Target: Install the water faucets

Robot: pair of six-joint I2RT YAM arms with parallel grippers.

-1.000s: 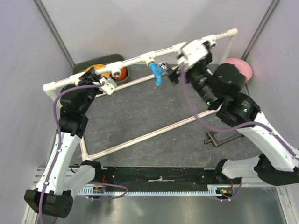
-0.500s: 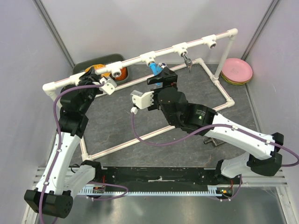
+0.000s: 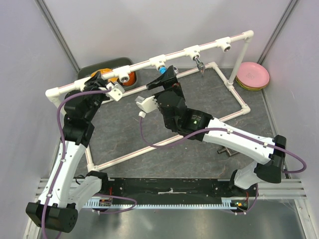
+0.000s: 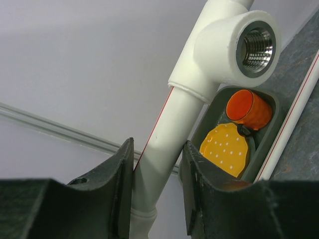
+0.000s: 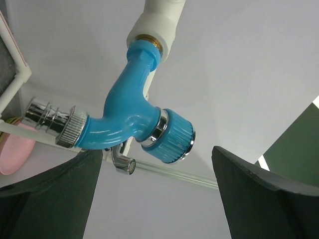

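**Overhead view.** The right hand reaches toward 12 o'clock and covers most of the blue faucet. This faucet sits under the middle tee socket of the white pipe frame. The chrome faucet hangs from the next socket, toward 1 o'clock, and is seen plainly only from here.

**Right wrist view.** Only this view shows the blue faucet whole. Its threaded end is seated in the socket, its round knob lies at 4 o'clock, and a chrome spout points to 9 o'clock. The right hand is open, with its dark fingers spread wide below the faucet on either side. Whether one of them touches the faucet cannot be told.

**Left wrist view.** The left hand is closed on the top rail, with a finger pressed against each side. At 1 o'clock, a threaded socket faces the camera.

**Surroundings.** The table is dark grey and mottled like slate, and pale lilac-grey walls enclose it. At 11 o'clock a dark green tray holds an orange cup and a yellow dotted disc, both partly hidden by the rail from overhead. Pink plates are stacked at 2 o'clock, just outside the frame. The right arm lies across the frame's lower pipes and hides parts of them.
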